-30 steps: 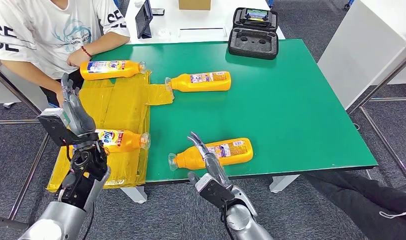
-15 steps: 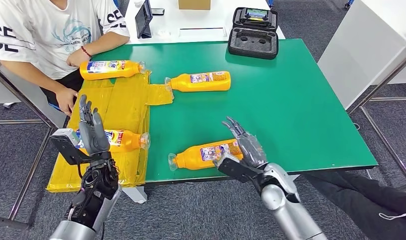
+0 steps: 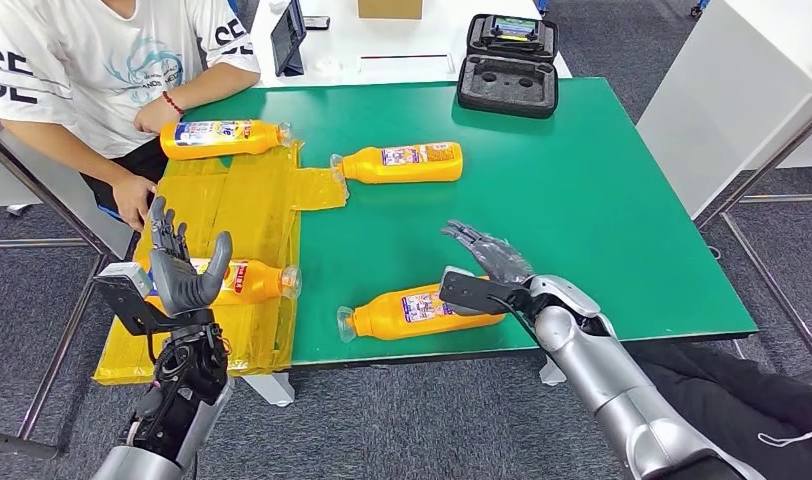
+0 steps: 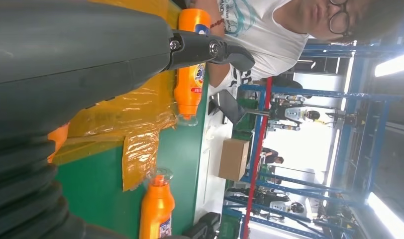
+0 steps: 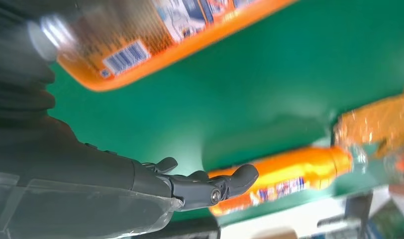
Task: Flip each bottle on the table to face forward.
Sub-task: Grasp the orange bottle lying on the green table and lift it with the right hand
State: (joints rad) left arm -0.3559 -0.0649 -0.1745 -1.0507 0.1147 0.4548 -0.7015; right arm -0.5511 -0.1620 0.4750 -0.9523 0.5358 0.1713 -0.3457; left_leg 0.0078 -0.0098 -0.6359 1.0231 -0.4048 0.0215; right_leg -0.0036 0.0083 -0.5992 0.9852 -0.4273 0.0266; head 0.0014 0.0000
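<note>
Right hand (image 3: 487, 262) is hovering open over the base end of the near bottle (image 3: 417, 309), which is lying on its side at the green bench (image 3: 582, 220) front edge. Left hand (image 3: 182, 270) is open, fingers spread, above the bottle on yellow film (image 3: 244, 281).

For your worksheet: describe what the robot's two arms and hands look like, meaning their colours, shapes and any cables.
Both arms are silver, rounded metal tubes with jointed segments. The left hand and right hand are dark grey, with slim, segmented fingers and a thicker grey thumb. A flat black block sits at each wrist. Black cables run along the left forearm near the wrist.
</note>
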